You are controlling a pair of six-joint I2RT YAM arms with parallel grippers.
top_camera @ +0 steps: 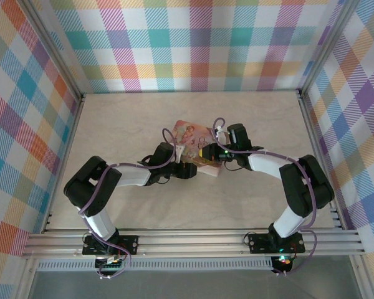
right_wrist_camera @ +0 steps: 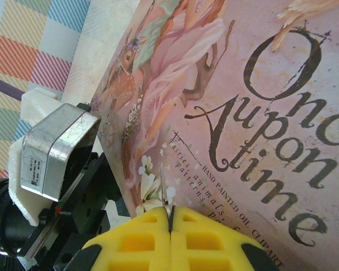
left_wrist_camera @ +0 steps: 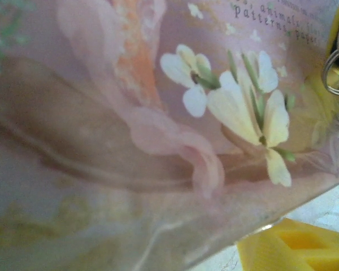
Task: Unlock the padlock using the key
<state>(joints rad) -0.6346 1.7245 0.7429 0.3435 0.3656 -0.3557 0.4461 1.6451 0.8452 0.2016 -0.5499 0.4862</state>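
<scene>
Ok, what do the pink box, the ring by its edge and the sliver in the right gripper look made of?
The pink box: probably printed tinplate, satin; sheen over the artwork, though coated card is possible. The ring: bright steel-like wire, glinting. The sliver pinched in the shut right gripper: thin grey metal, likely the key's blade.

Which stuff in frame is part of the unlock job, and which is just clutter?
Job:
key, pinched in the shut right gripper
key ring
pink picture tin

Lying about:
table
</scene>
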